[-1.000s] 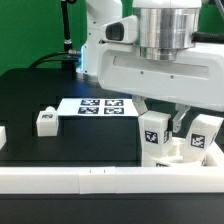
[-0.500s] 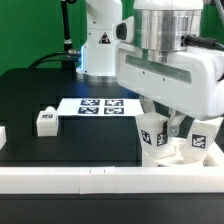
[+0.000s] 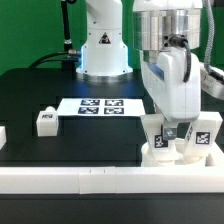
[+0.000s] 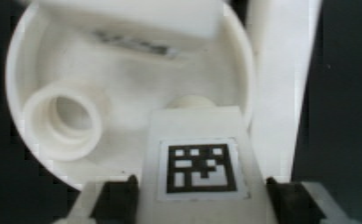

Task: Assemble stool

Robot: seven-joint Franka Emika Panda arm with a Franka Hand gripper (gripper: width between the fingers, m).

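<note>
The round white seat (image 3: pixel 180 155) lies flat by the front rail, and two tagged white legs stand on it. My gripper (image 3: pixel 170 132) comes straight down and is shut on the leg (image 3: pixel 154 136) toward the exterior view's left. In the wrist view that leg (image 4: pixel 203 160) shows its tag between my gripper's (image 4: pixel 204 200) two dark fingers (image 4: pixel 117 200), above the seat (image 4: pixel 89 75) with its round socket. The other standing leg (image 3: pixel 207 135) is beside my hand. A loose leg (image 3: pixel 45 121) lies apart on the black table.
The marker board (image 3: pixel 100 105) lies flat behind the loose leg. A long white rail (image 3: pixel 90 179) runs along the front edge, right against the seat; in the wrist view this rail (image 4: pixel 288 90) passes close by. The robot base (image 3: pixel 100 45) stands at the back.
My hand has turned about its vertical axis over the seat, from broadside to edge-on in the exterior view, staying shut on the leg. The loose leg has not moved.
</note>
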